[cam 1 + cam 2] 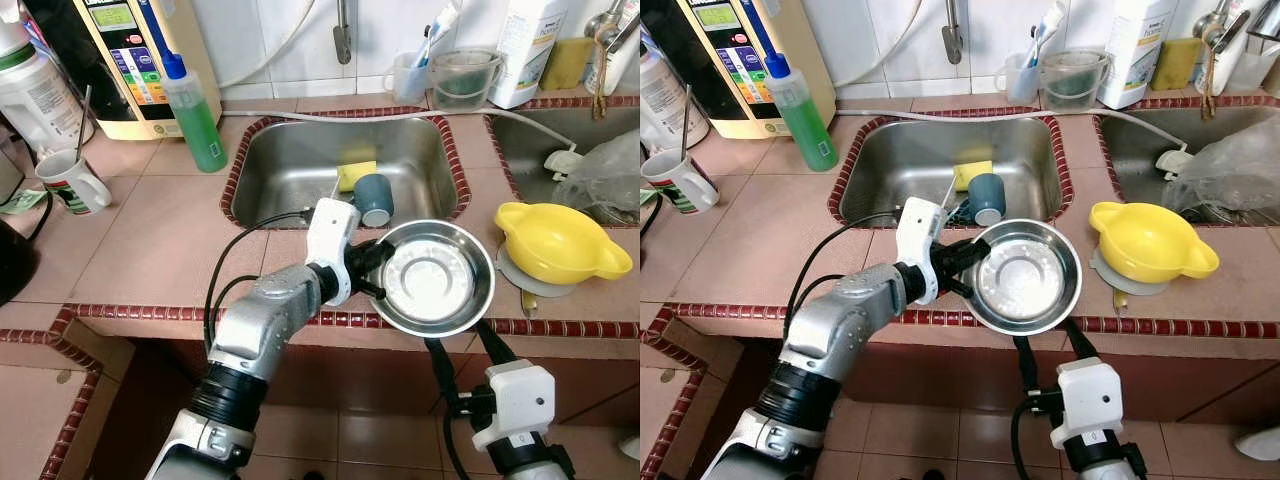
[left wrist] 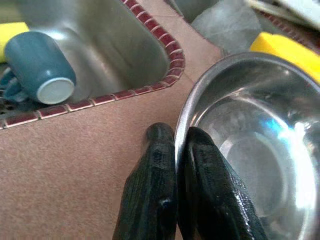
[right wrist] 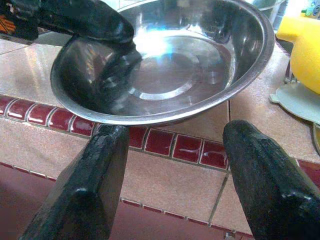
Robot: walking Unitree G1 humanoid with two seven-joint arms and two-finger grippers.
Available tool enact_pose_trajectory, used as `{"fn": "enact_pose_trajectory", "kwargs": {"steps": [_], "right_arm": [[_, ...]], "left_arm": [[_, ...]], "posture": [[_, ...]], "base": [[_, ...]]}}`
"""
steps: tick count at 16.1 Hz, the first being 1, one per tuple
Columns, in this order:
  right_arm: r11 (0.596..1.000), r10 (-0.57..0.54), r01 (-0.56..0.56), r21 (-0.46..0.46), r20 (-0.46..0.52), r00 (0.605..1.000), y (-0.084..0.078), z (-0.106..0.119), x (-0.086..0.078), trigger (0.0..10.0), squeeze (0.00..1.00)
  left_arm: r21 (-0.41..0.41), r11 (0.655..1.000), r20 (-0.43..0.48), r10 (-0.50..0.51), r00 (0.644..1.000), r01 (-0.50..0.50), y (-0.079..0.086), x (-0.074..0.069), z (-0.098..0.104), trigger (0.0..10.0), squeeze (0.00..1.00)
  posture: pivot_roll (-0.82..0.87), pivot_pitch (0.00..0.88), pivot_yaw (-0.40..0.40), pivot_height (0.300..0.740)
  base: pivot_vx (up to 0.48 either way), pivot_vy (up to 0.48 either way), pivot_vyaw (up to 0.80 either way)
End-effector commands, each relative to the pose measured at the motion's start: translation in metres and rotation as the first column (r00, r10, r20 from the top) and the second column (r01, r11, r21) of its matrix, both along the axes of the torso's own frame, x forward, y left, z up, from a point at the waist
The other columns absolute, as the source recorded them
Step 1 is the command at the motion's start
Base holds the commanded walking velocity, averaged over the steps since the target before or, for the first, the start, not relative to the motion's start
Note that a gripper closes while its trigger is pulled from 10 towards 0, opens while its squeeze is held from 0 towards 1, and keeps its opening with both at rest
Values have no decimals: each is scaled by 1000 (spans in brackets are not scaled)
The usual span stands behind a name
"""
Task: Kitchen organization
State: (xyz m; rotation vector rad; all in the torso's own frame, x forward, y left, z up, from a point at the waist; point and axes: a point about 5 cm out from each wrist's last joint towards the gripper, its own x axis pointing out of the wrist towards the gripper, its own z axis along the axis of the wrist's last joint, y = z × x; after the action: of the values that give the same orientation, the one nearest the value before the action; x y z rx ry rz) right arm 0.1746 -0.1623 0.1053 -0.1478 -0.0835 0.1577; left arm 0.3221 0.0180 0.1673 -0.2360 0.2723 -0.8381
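A shiny steel bowl (image 1: 436, 278) hangs over the counter's front edge, just ahead of the sink. My left gripper (image 1: 372, 272) is shut on the bowl's left rim; in the left wrist view its fingers (image 2: 200, 165) pinch the rim (image 2: 182, 120). Below the counter edge my right gripper (image 1: 462, 345) stands open under the bowl's near side, and its fingers (image 3: 100, 170) frame the bowl (image 3: 170, 65) in the right wrist view. A blue-grey mug (image 1: 373, 199) and a yellow sponge (image 1: 355, 175) lie in the sink (image 1: 290, 165).
A yellow bowl (image 1: 555, 243) sits on a grey lid to the right. A green soap bottle (image 1: 197, 118) and a striped mug (image 1: 72, 180) stand on the left. Cups and a jug (image 1: 462, 78) line the back wall. A second sink (image 1: 540, 135) holds a plastic bag.
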Motion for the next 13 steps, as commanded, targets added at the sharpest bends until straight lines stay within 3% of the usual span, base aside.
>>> {"fn": "enact_pose_trajectory", "kwargs": {"steps": [1,6,12,13], "right_arm": [[1000,2,-4,28,59,998,2,11,3,10000,0],[1000,12,-13,27,55,998,2,10,4,10000,0],[999,26,-28,22,64,998,1,11,10,10000,0],[999,28,-29,21,65,997,1,11,11,10000,0]], "left_arm": [[-17,998,-54,-57,997,56,-3,-6,-4,10000,0],[-81,991,-37,-110,993,107,8,-4,12,10000,0],[-146,986,-42,-92,995,85,20,3,22,10000,0],[-161,983,-45,-96,994,88,19,3,23,5020,0]], "posture": [[-180,136,142,740],[-180,127,139,740],[-179,107,131,740],[-181,106,131,740]], "base": [[0,0,0],[0,0,0],[0,0,0],[0,0,0]]}}
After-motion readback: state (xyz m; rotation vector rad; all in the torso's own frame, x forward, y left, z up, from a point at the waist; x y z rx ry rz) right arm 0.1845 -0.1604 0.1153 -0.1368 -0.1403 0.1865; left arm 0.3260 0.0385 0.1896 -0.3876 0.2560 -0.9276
